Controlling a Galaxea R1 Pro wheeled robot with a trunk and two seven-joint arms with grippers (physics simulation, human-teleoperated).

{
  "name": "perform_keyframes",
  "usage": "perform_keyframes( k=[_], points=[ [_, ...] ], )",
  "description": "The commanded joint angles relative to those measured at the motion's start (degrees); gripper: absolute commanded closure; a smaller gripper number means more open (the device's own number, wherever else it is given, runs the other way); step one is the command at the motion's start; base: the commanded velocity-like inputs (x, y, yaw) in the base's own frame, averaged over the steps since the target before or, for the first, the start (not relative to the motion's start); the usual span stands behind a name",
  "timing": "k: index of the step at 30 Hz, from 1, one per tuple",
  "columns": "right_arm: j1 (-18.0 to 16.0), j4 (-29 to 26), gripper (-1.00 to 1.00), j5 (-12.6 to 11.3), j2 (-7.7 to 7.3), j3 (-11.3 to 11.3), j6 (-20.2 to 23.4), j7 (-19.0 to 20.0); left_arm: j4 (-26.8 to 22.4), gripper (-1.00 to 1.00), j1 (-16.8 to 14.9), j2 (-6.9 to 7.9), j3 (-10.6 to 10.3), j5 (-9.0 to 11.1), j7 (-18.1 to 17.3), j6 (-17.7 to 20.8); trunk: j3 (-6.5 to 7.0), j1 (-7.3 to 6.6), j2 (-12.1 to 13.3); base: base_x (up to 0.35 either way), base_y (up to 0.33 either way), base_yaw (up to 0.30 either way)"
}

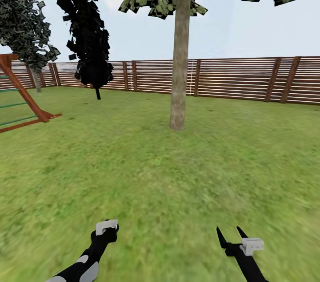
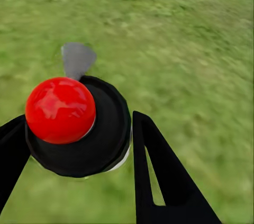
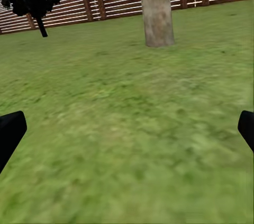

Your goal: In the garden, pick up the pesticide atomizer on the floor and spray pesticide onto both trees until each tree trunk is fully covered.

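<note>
My left gripper [image 2: 79, 119] is shut on the pesticide atomizer [image 2: 84, 128]. Seen from above in the left wrist view, it is a round black body with a red dome and a grey nozzle [image 2: 77, 59], held over the grass. In the head view the left gripper [image 1: 106, 228] is low at the left. My right gripper [image 1: 231, 234] stands open and empty at the lower right, and its fingertips [image 3: 10, 131] frame the lawn. One tree trunk [image 1: 180, 60], thick and beige-grey, rises straight ahead across the grass and also shows in the right wrist view [image 3: 157, 7].
A brown slat fence [image 1: 240, 77] closes off the lawn behind the tree. A thin near-black tree [image 1: 91, 51] stands at the back left. A red-brown play frame [image 1: 22, 100] sits at the left edge. Grass floor [image 1: 160, 175] lies between me and the trunk.
</note>
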Motion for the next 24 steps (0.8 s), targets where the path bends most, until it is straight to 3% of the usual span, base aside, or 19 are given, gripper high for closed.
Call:
perform_keyframes(
  k=[1, 24],
  points=[
    [0.0, 0.0, -1.00, 0.0, 0.00, 0.0, 0.0, 0.0, 0.0, 1.00, 0.0, 0.00, 0.0, 0.0, 0.0, 0.0, 0.00, 0.00, 0.0, 0.338, 0.000, 0.000],
    [0.0, 0.0, -1.00, 0.0, 0.00, 0.0, 0.0, 0.0, 0.0, 1.00, 0.0, 0.00, -0.1, 0.0, 0.0, 0.0, 0.00, 0.00, 0.0, 0.338, 0.000, 0.000]
  ],
)
